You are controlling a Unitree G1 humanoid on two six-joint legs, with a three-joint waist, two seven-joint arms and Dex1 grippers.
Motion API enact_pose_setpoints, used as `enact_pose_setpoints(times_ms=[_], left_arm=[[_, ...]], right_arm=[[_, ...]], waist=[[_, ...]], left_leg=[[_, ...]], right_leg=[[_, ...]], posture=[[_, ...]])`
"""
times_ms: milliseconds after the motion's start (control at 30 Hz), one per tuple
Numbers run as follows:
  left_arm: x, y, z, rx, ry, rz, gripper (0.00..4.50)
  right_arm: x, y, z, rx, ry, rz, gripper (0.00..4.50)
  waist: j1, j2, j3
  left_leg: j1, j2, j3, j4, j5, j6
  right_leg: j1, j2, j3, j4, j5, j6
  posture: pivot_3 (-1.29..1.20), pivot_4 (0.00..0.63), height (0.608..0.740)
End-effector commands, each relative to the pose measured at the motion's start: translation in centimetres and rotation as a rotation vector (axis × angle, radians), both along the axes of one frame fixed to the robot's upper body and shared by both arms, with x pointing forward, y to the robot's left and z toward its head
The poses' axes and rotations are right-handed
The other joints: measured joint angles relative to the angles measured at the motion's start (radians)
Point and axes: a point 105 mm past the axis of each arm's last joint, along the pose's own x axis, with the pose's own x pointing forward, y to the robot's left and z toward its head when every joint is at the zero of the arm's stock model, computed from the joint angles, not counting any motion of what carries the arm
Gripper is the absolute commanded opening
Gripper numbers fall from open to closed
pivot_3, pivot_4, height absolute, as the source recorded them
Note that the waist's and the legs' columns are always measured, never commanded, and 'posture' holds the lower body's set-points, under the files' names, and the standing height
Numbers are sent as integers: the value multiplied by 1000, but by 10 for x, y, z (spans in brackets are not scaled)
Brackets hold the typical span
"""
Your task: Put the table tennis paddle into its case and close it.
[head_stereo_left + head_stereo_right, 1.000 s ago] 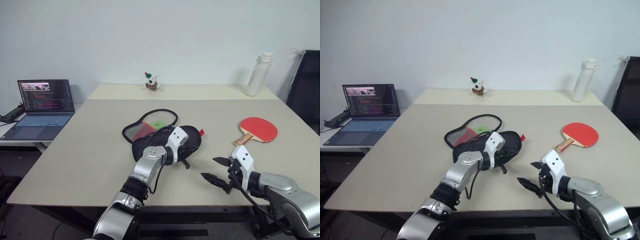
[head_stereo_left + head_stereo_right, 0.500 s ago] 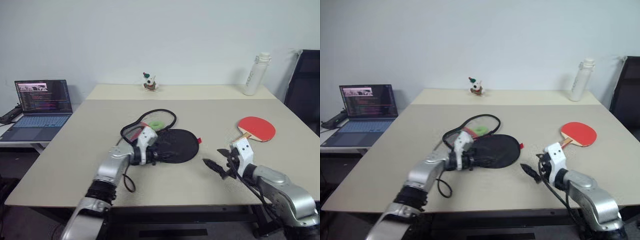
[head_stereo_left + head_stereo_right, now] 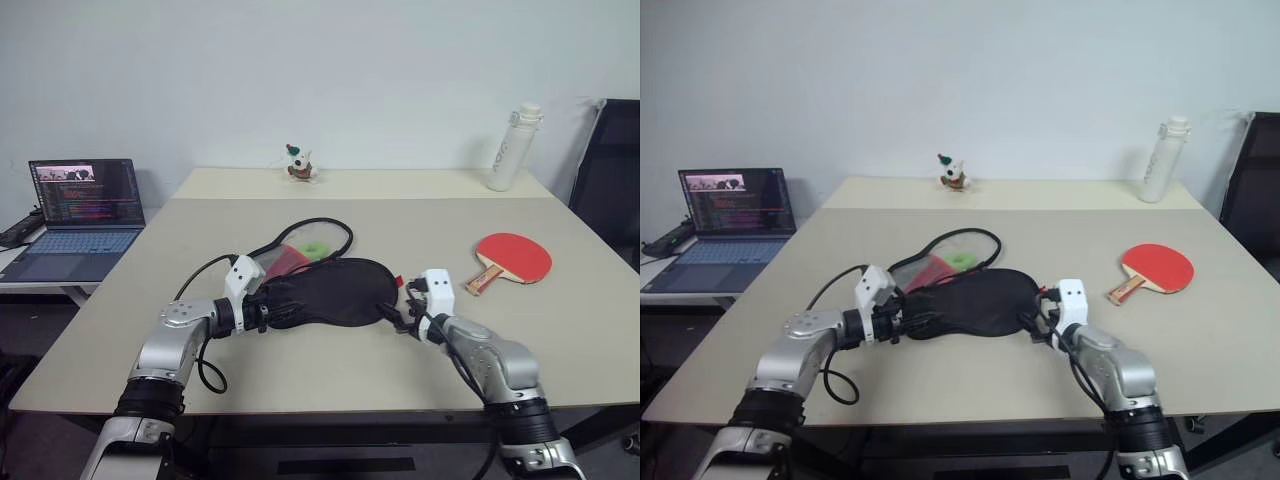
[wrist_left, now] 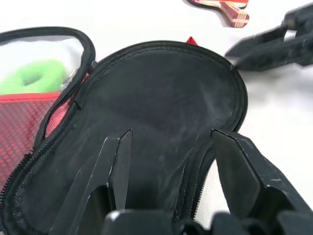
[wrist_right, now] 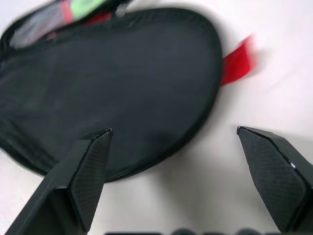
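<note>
The case (image 3: pixel 330 292) lies open in the middle of the table, its black flap up and its red mesh half (image 3: pixel 285 260) behind. The table tennis paddle (image 3: pixel 513 256) rests red face up at the right, handle toward me. My left gripper (image 3: pixel 272 308) is open at the case's narrow end, and in the left wrist view its fingers (image 4: pixel 120 164) straddle the black flap (image 4: pixel 161 112). My right gripper (image 3: pixel 393 316) is open at the case's round end. The right wrist view shows one of its fingers (image 5: pixel 90 171) over the flap's rim and the other over bare table.
A green ring (image 3: pixel 318 249) sits in the case's mesh half. A small figurine (image 3: pixel 298 165) and a white bottle (image 3: pixel 510 148) stand at the table's far edge. A laptop (image 3: pixel 85 215) is on a side desk to the left. A black chair (image 3: pixel 612 170) is at the right.
My left gripper slid left from the case's middle to its narrow end and opened. My right gripper moved forward and left to the case's round end.
</note>
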Motion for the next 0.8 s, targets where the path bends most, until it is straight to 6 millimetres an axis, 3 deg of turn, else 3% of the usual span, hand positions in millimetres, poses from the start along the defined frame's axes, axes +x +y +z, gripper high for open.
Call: enact_pose_setpoints(times_ms=[33,333,533,633,800], left_arm=[[-1,0,15,-4,-57,7,2763],[-1,-1,17,-2,-62,14,2763],[-2,-3,19,-2,-66,12,2763],[-2,-4,20,0,-67,9,2809],[-2,-6,21,4,-71,6,2809]], right_arm=[[2,21,5,-3,-6,39,4500],[-12,62,13,162,81,101,4500],[-14,74,20,308,148,80,4500],[-10,75,20,341,162,47,3874],[-2,76,21,380,175,12,2029]], waist=[[-1,0,0],[-9,0,0],[-10,0,0],[-9,0,0],[-9,0,0]], left_leg=[[0,0,0,0,0,0],[3,0,2,-1,0,0],[6,0,3,-1,0,0],[6,1,4,-1,0,0],[6,0,4,-1,0,0]], right_leg=[[0,0,0,0,0,0],[-1,1,3,5,0,-1],[-1,1,5,8,-2,0],[-1,1,6,8,-2,0],[-1,1,7,8,-3,2]], posture=[[0,150,740],[0,150,740],[0,150,740],[0,150,740],[0,150,740]])
